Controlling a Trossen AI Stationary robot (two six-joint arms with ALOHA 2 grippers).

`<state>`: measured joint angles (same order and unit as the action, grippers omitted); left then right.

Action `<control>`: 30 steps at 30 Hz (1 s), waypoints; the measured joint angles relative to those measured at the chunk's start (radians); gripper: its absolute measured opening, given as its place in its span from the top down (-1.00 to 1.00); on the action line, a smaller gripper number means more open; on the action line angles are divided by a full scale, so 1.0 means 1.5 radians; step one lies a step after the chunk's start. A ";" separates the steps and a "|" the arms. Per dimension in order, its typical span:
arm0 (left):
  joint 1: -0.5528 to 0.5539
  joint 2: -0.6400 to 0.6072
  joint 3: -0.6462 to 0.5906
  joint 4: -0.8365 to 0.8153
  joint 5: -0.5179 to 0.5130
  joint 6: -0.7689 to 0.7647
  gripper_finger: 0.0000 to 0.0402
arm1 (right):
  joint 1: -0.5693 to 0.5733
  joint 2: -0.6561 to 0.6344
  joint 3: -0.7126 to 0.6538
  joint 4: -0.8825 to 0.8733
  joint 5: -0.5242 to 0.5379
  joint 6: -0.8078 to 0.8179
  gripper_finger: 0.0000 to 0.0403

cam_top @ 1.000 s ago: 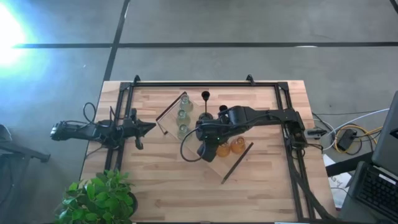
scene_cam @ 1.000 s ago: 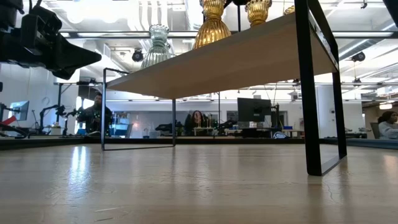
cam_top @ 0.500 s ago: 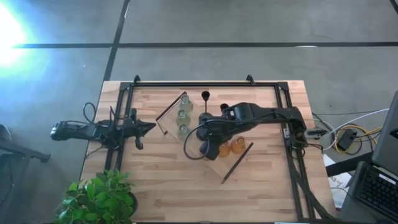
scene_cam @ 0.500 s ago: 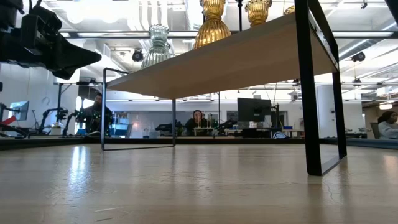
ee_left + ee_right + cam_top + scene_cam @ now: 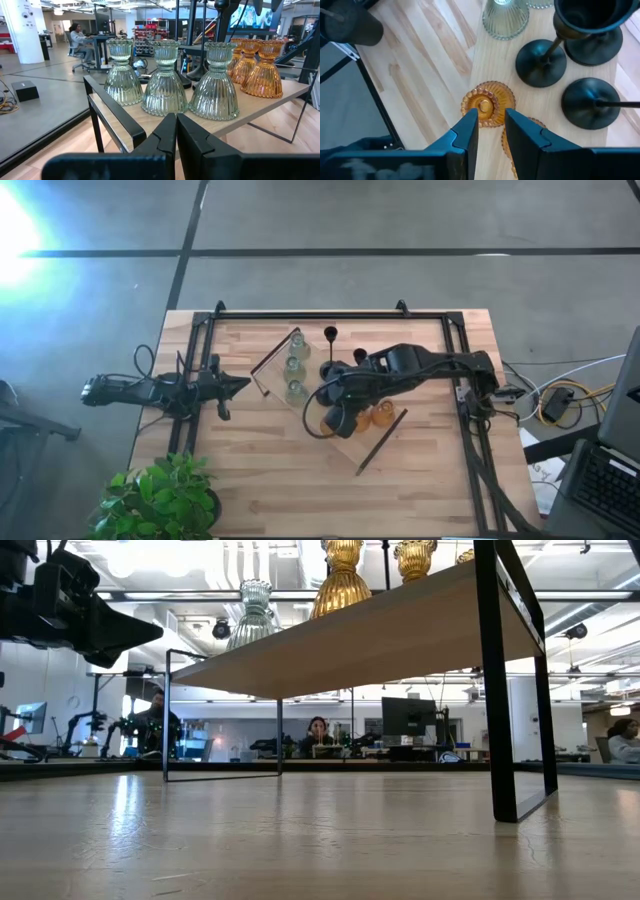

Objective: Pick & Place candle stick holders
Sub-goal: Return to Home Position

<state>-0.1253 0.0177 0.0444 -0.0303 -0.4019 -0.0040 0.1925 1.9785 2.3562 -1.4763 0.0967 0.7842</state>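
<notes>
Three pale green glass holders (image 5: 162, 80), three amber glass holders (image 5: 255, 62) and three black holders (image 5: 542, 60) stand by their bases on the raised wooden board (image 5: 308, 395). My right gripper (image 5: 490, 122) is open above the board, its fingers pointing down over one amber holder (image 5: 486, 103), apart from it. In the high view this gripper (image 5: 335, 418) is over the board's near part. My left gripper (image 5: 176, 131) is shut and empty at the table's left (image 5: 235, 385), level, facing the green holders.
The board stands on black frame handles (image 5: 515, 690) above the tabletop, with room beneath it. A black rail frame (image 5: 330, 313) runs round the table. A potted plant (image 5: 160, 500) is at the near left corner. People sit at desks (image 5: 318, 732) in the room beyond.
My right gripper has risen a little over the amber holders. The holders have stayed where they were.
</notes>
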 joint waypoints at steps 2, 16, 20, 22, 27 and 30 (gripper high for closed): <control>0.000 0.000 0.000 0.000 0.000 0.000 0.91 | 0.000 0.000 0.000 0.005 -0.003 -0.001 0.53; 0.000 0.000 0.000 0.000 0.000 0.000 0.91 | 0.012 0.000 0.000 0.014 -0.034 0.023 0.50; 0.000 0.000 0.000 0.000 0.000 0.000 0.91 | 0.022 0.000 0.000 0.017 -0.035 0.035 0.50; 0.000 0.000 0.000 0.000 0.000 0.000 0.91 | 0.028 0.000 0.000 0.017 -0.034 0.044 0.50; 0.000 0.000 0.000 0.000 0.000 0.000 0.91 | 0.044 -0.005 0.000 0.017 -0.029 0.063 0.50; 0.000 0.000 0.000 0.000 0.000 0.000 0.91 | 0.055 -0.009 0.000 0.017 -0.018 0.071 0.50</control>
<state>-0.1251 0.0175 0.0444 -0.0305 -0.4019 -0.0044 0.2757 1.9646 2.3562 -1.4510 0.0694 0.8911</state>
